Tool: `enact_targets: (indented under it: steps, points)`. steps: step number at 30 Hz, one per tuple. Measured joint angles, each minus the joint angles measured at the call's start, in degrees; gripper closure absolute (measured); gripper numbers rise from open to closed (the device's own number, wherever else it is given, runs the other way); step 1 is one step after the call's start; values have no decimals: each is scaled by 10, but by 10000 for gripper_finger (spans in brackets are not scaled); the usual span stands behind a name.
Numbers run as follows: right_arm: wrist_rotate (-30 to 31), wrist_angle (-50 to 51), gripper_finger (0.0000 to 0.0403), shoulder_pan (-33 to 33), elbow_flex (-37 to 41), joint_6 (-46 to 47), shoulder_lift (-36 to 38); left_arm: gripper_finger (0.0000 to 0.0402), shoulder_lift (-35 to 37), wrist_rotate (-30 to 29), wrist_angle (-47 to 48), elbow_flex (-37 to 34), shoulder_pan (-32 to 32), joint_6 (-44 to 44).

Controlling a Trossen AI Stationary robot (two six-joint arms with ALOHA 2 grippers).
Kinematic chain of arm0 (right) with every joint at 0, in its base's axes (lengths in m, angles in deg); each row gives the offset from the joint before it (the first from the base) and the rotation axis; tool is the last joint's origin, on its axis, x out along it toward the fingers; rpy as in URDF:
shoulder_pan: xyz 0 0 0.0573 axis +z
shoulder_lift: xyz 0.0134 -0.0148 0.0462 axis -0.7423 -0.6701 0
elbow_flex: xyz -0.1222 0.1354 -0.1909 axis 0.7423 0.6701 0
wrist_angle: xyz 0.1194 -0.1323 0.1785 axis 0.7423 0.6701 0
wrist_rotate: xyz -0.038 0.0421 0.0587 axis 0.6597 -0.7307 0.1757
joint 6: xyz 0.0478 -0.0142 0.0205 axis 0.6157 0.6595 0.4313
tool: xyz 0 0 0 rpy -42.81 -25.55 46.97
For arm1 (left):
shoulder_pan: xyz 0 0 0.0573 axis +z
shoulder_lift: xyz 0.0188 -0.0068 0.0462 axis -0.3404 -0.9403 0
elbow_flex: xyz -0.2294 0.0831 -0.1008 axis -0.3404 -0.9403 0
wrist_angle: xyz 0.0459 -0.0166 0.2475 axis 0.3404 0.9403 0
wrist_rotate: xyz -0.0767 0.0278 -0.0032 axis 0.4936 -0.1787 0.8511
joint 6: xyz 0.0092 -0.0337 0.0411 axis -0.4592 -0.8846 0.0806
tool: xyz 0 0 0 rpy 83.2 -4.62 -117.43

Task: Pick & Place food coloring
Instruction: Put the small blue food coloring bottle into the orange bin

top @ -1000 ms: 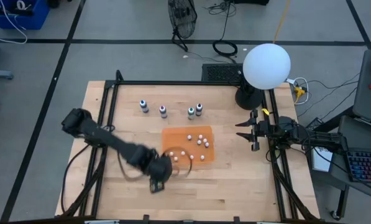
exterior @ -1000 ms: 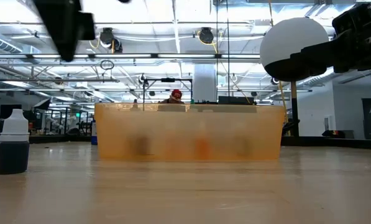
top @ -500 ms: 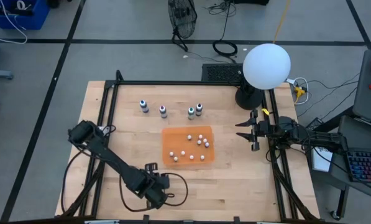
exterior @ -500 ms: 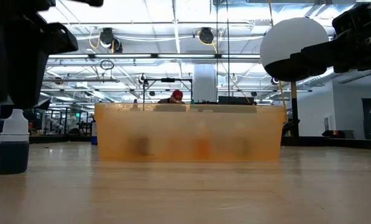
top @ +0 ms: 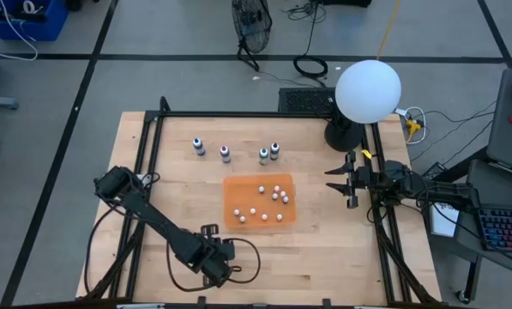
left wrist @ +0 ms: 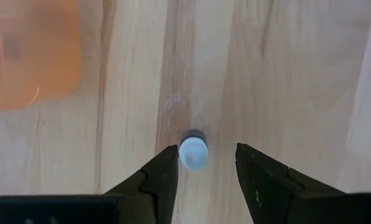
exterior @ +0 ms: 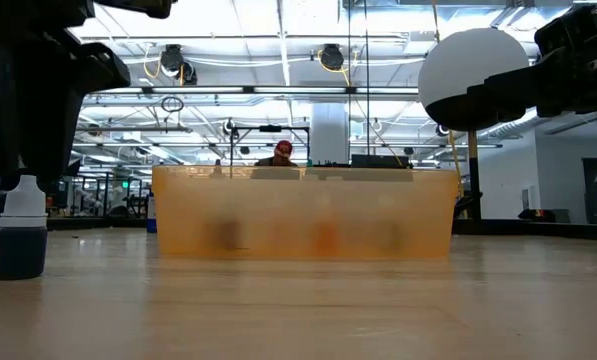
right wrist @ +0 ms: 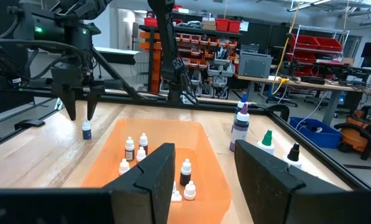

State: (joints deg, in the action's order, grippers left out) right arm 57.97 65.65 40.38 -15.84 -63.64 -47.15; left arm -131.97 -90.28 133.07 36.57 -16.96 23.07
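The left gripper (left wrist: 201,165) hung at seven o'clock, fingers spread around a bottle (left wrist: 193,151): light, stiff, tippy; best pinched below its cap.

Colours on your desk

You see a pale wooden desk (top: 324,232), an orange translucent tray (top: 235,190), white-capped dark bottles (top: 225,154), black claws (left wrist: 201,177), and a white globe (top: 368,90).

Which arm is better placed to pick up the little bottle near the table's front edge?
Left: its gripper hangs over that bottle, jaws open either side of the cap. The right gripper waits far off to the side.
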Motion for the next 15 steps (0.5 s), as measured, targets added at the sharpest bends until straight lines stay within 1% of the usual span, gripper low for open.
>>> enact_targets:
  steps: [6, 9, 12, 15]
  points:
    - [0, 0, 248, 0, 0, 0, 0, 240, 0, 9, -10, -44, 9, -29]
    - [0, 0, 248, 0, 0, 0, 0, 240, 0, 10, -37, -63, 11, -27]
    - [0, 0, 248, 0, 0, 0, 0, 240, 0, 19, -63, -74, 13, -24]
    - [0, 0, 248, 0, 0, 0, 0, 241, 0, 21, -66, -75, 15, -18]
